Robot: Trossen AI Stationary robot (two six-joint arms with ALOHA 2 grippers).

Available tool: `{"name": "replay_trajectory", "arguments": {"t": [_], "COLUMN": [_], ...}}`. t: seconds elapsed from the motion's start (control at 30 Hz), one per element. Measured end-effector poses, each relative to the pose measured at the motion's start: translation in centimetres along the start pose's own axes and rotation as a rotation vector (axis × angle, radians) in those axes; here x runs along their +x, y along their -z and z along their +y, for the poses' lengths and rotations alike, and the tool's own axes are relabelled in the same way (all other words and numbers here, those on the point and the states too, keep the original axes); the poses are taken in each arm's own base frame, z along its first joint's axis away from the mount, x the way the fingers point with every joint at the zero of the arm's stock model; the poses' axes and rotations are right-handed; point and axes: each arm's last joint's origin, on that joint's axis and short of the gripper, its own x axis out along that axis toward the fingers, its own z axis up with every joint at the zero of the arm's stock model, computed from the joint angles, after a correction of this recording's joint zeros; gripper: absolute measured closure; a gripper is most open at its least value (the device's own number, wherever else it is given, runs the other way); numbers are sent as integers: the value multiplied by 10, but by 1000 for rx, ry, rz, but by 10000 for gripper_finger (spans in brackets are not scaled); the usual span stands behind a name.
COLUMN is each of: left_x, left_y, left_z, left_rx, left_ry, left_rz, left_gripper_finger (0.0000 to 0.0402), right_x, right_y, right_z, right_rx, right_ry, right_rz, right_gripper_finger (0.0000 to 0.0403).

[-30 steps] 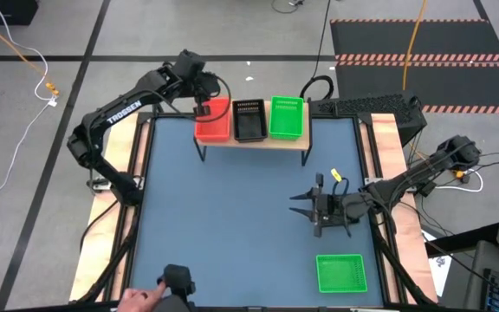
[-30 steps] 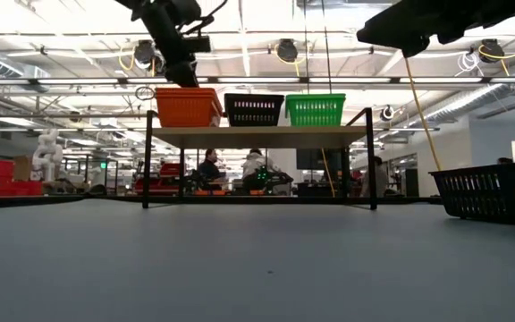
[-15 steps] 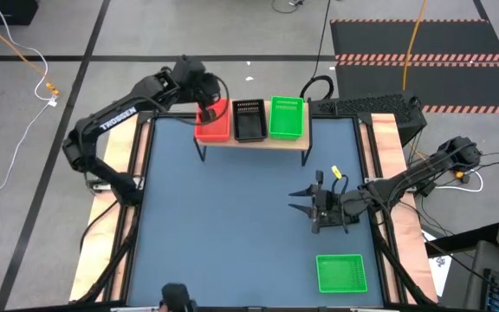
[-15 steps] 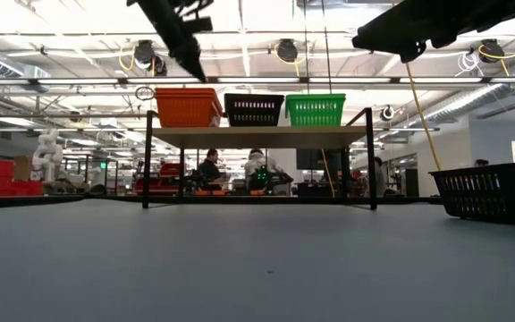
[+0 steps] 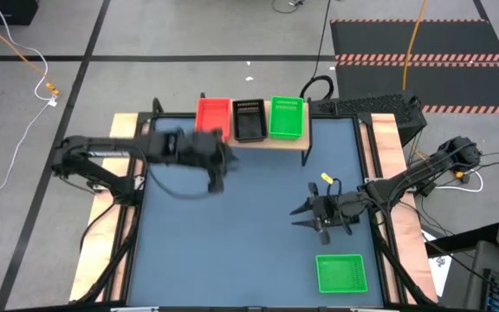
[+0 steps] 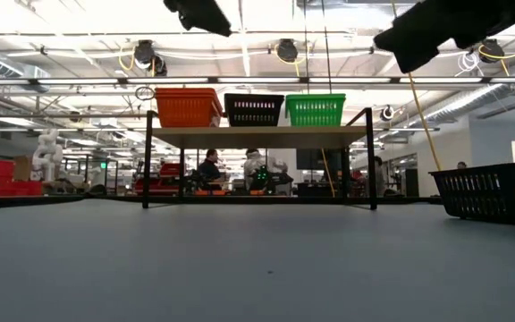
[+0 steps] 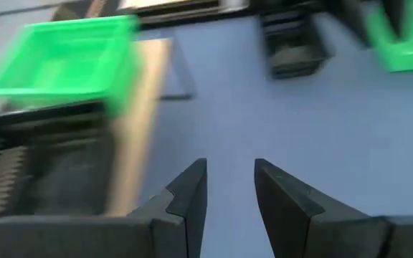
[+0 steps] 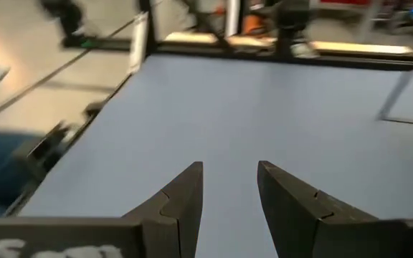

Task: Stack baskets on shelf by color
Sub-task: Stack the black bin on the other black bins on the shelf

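The left tool [image 5: 217, 178] is seen above the blue surface [image 5: 232, 251], on its left half, blurred in the high view. In the left wrist view its 2 fingers [image 7: 191, 197] are parted with a narrow gap, nothing is gripped between them, and bare surface shows through the gap.

Just beyond this tool, at the far edge of the surface, the shelf [image 5: 262, 141] stands on black legs. 3 places are filled on its wooden top: a red basket [image 5: 212, 113] is nearest the left tool's side, a black basket [image 5: 249, 119] is in the middle, and a green basket [image 5: 286, 118] lies furthest from it. They are set side by side, close together. From the low view, whether any is a stack of several cannot be told.

The right tool [image 5: 306, 215] is held over the right half of the surface, well apart from the shelf. Its fingers [image 8: 181, 197] are spread and empty. On the near side of this tool, close by, another green basket [image 5: 341, 273] lies flat on the surface, untouched.
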Motion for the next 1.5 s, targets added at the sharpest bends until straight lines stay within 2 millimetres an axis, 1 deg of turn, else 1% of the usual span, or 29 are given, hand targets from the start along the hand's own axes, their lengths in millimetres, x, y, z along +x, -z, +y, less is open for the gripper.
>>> {"name": "replay_trajectory", "arguments": {"t": [0.07,0.17,0.27,0.37,0.43,0.5,0.57,0.63,0.73,0.83,0.9,1.03,1.13,1.2,1.27,1.33,1.4,1.5], "left_x": [12,32,49,66,79,93,107,125,152,175,190,217,232,240,250,254,259,266], "left_y": [6,13,24,39,50,58,62,64,69,62,52,30,13,8,3,1,-3,-8], "left_z": [-28,-66,-95,-112,-121,-129,-136,-144,-159,-170,-175,-179,-180,-182,-186,-190,-191,-187], "left_rx": [3,16,39,89,105,73,10,-16,46,96,106,82,81,120,154,183,175,180], "left_ry": [51,123,165,172,181,196,211,222,221,218,211,203,195,188,180,180,169,144], "left_rz": [-54,-204,-336,-413,-433,-446,-489,-519,-496,-491,-494,-464,-432,-395,-397,-389,-417,-432], "left_gripper_finger": [282,282,282,282,282,282,282,282,282,282,282,282,282,282,282,282,282,282], "right_x": [0,0,-2,-7,-11,-14,-15,-15,-14,-14,-13,-12,-11,-11,-12,-13,-16,-21], "right_y": [3,14,27,35,38,38,38,37,34,34,37,44,47,48,47,46,44,40], "right_z": [1,1,-1,-3,-5,-5,-6,-6,-6,-7,-9,-13,-15,-15,-15,-16,-16,-18], "right_rx": [-52,-85,-53,-9,12,24,34,28,4,-17,-38,-35,-29,-53,-82,-102,-110,-112], "right_ry": [-51,-87,-92,-106,-115,-120,-123,-118,-96,-36,17,152,217,223,225,228,251,296], "right_rz": [34,47,-29,-158,-233,-291,-311,-313,-327,-326,-297,-227,-199,-185,-184,-192,-207,-229], "right_gripper_finger": [275,275,275,275,275,275,275,275,275,275,275,275,275,275,275,275,275,275]}}
